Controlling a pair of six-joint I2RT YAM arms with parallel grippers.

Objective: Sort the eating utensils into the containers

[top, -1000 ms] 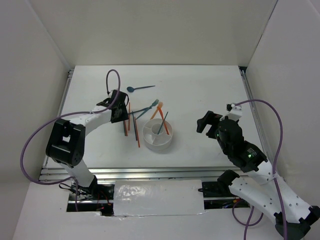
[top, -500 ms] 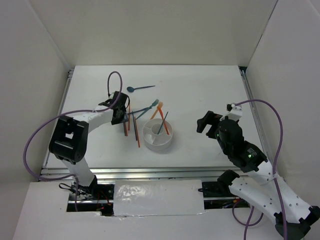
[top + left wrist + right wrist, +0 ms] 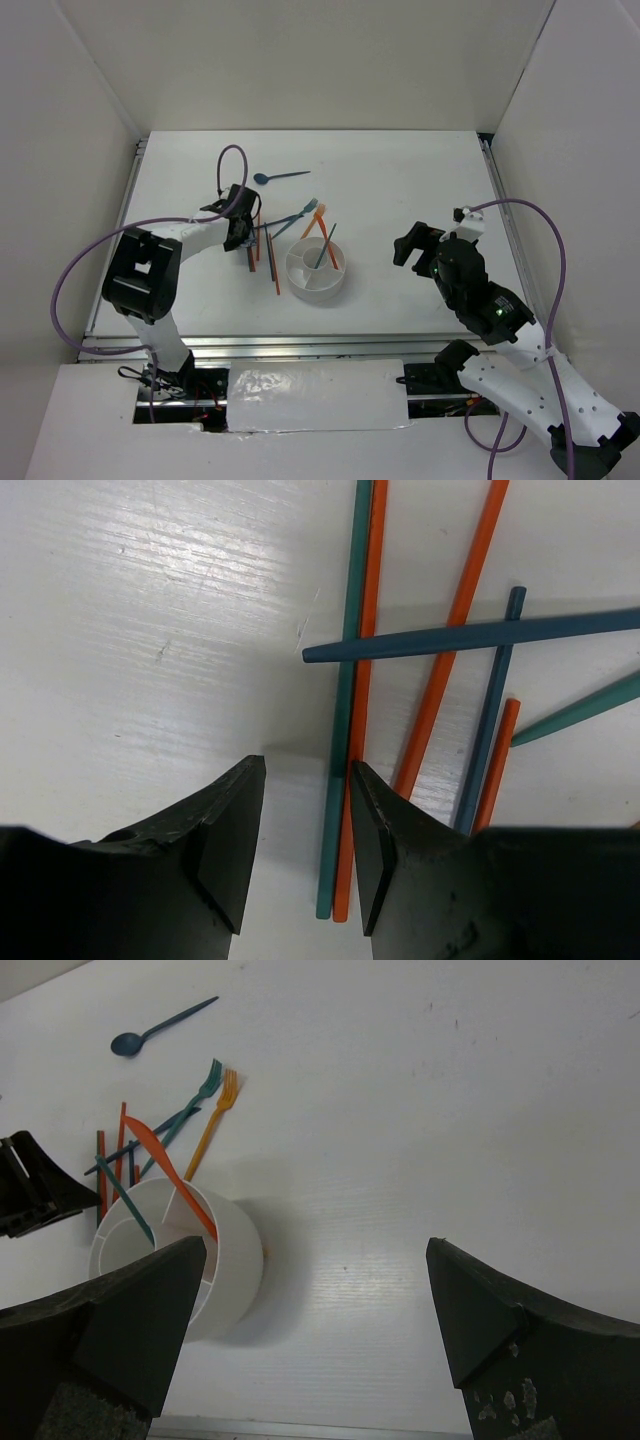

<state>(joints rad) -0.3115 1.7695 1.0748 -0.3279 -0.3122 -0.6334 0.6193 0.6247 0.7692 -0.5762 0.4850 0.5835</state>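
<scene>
My left gripper [image 3: 243, 232] is open, low over loose chopsticks left of the white holder [image 3: 318, 297]. In the left wrist view its jaws [image 3: 307, 780] straddle the near ends of a teal chopstick [image 3: 345, 680] and an orange chopstick [image 3: 368, 630], which lie beside the right finger. More orange [image 3: 455, 630] and dark blue chopsticks [image 3: 470, 637] lie crossed to the right. The holder [image 3: 235, 1280] has a teal chopstick and an orange piece in it. My right gripper [image 3: 415, 245] is wide open and empty [image 3: 315, 1290], right of the holder.
A blue spoon [image 3: 278, 177] lies at the back. A teal fork [image 3: 298, 214] and an orange fork [image 3: 313, 218] lie just behind the holder. White walls enclose the table on three sides. An orange chopstick [image 3: 274, 272] lies left of the holder.
My left arm has shifted slightly toward the chopsticks. The right arm and the utensils have not moved.
</scene>
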